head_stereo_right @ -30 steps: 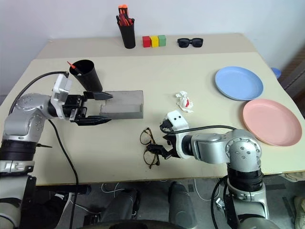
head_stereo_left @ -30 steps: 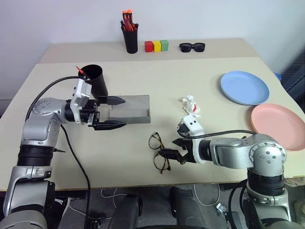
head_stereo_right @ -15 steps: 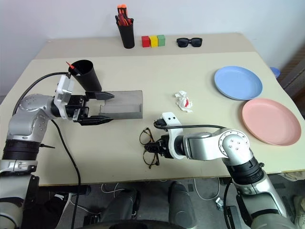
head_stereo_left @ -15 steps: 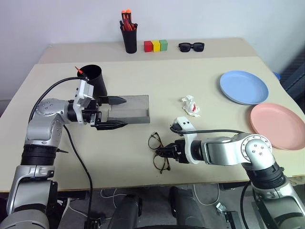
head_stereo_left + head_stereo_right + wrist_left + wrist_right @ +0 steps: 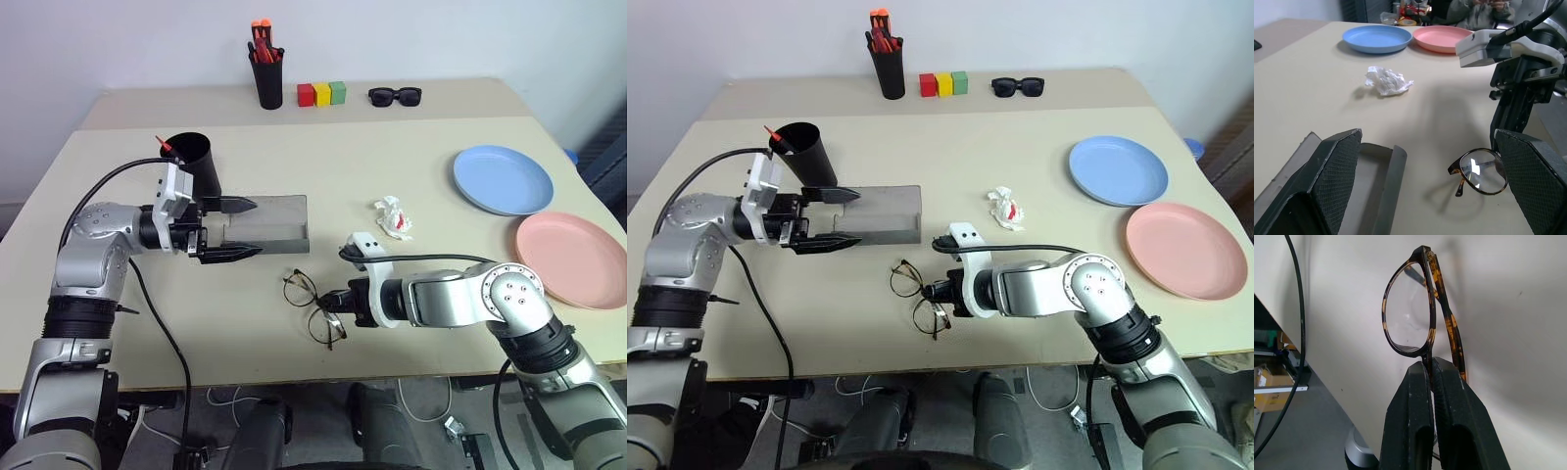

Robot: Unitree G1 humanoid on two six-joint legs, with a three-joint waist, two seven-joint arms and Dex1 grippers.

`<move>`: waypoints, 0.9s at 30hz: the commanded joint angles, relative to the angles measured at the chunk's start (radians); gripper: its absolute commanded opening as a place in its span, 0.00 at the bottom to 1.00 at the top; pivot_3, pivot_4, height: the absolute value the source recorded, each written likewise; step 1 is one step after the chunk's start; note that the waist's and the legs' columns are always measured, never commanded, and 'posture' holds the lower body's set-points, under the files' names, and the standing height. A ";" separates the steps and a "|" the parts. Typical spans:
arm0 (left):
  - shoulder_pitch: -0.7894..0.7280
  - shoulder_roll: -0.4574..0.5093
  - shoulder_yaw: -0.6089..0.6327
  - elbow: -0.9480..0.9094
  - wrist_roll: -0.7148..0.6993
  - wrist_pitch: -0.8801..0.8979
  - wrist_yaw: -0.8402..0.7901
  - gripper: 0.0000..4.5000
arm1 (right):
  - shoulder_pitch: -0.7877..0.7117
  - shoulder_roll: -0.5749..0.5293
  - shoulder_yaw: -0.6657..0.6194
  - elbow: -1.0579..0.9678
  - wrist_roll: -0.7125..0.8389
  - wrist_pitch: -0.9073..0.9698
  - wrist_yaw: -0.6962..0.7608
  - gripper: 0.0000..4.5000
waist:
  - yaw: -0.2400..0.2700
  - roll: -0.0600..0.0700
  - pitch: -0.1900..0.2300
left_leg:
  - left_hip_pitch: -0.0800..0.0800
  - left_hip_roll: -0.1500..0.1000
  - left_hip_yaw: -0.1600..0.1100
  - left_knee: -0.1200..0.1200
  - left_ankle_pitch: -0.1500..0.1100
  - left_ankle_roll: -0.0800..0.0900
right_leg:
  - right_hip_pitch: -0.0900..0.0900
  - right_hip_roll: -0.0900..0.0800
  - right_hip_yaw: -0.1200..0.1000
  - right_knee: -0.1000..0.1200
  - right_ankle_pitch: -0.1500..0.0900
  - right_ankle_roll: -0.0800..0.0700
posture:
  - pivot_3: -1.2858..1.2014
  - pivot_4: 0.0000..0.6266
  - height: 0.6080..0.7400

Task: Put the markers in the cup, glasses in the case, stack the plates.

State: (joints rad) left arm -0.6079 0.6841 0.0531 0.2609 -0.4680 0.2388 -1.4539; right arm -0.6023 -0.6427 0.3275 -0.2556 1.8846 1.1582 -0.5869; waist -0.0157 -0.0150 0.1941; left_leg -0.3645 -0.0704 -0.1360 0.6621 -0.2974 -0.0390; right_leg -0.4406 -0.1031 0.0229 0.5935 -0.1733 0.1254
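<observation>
The tortoiseshell glasses [image 5: 308, 303] are near the table's front middle, and my right gripper [image 5: 334, 299] is shut on their frame. The right wrist view shows the fingers [image 5: 1415, 396] pinched on the rim below one lens of the glasses [image 5: 1409, 313]. The grey case [image 5: 269, 224] lies open to their left. My left gripper [image 5: 238, 230] is open, its fingers spread over the case's left end. A red-tipped marker [image 5: 164, 145] sticks out of the black cup [image 5: 194, 163] behind that gripper. At the right, the blue plate [image 5: 503, 179] and the pink plate [image 5: 573, 258] lie side by side.
A crumpled white paper [image 5: 394, 217] lies between the case and the plates. Along the back stand a narrow black cup of orange-topped pens [image 5: 266, 73], three coloured blocks [image 5: 322, 94] and black sunglasses [image 5: 395, 96]. A black cable [image 5: 108, 181] loops over my left arm.
My right gripper closed on the glasses and carried them a little left, toward the case. The left gripper stayed over the case.
</observation>
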 commanded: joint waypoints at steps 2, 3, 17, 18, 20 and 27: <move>-0.024 0.012 0.015 -0.009 -0.008 -0.002 0.001 1.00 | -0.075 -0.111 -0.064 0.002 -0.052 0.067 0.136 0.01 | 0.003 0.000 0.000 | -0.001 0.000 0.000 0.000 0.000 0.000 | 0.000 0.000 0.000 0.000 0.000 0.000 | 0.52 0.24 1.00; -0.023 0.011 0.016 -0.009 -0.008 -0.004 0.002 1.00 | -0.087 -0.146 -0.076 0.011 -0.090 0.088 0.180 0.01 | 0.003 0.000 0.000 | -0.001 0.000 0.000 0.000 0.000 0.000 | -0.001 0.000 0.000 0.000 0.000 0.000 | 0.52 0.24 1.00; 0.070 0.067 0.117 -0.082 -0.059 0.086 0.093 1.00 | -0.322 -0.285 0.088 0.021 -1.059 -0.183 1.032 0.01 | -0.020 0.001 0.001 | -0.007 0.001 0.001 0.001 -0.001 0.001 | -0.006 0.001 -0.001 -0.001 0.000 0.001 | 0.52 0.24 1.00; 0.098 0.077 0.133 -0.106 -0.068 0.098 0.105 1.00 | -0.339 -0.254 0.091 0.046 -1.107 -0.228 1.065 0.01 | -0.022 0.001 0.001 | -0.007 0.001 0.001 0.001 -0.001 0.001 | -0.007 0.000 -0.001 -0.001 0.000 0.001 | 0.52 0.24 1.00; 0.151 0.098 0.158 -0.158 -0.093 0.138 0.116 1.00 | -0.366 -0.176 0.106 0.098 -1.202 -0.303 1.098 0.01 | -0.029 0.001 0.001 | -0.008 0.001 0.001 0.001 -0.001 0.001 | -0.007 0.000 -0.001 -0.001 0.000 0.001 | 0.52 0.24 1.00; 0.314 0.164 0.244 -0.299 -0.169 0.239 0.143 1.00 | -0.383 0.159 0.112 0.246 -1.401 -0.430 1.098 0.01 | -0.028 0.001 0.001 | -0.010 0.001 0.002 0.000 0.000 0.000 | -0.013 0.000 0.001 0.003 0.002 -0.002 | 0.52 0.24 1.00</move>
State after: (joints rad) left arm -0.3135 0.8216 0.2366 0.0096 -0.6013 0.4553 -1.3181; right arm -0.9524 -0.5173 0.4506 -0.0142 0.5353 0.7805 0.5145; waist -0.0436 -0.0135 0.1950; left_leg -0.3748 -0.0698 -0.1345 0.6622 -0.2977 -0.0389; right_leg -0.4546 -0.1030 0.0236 0.5963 -0.1715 0.1232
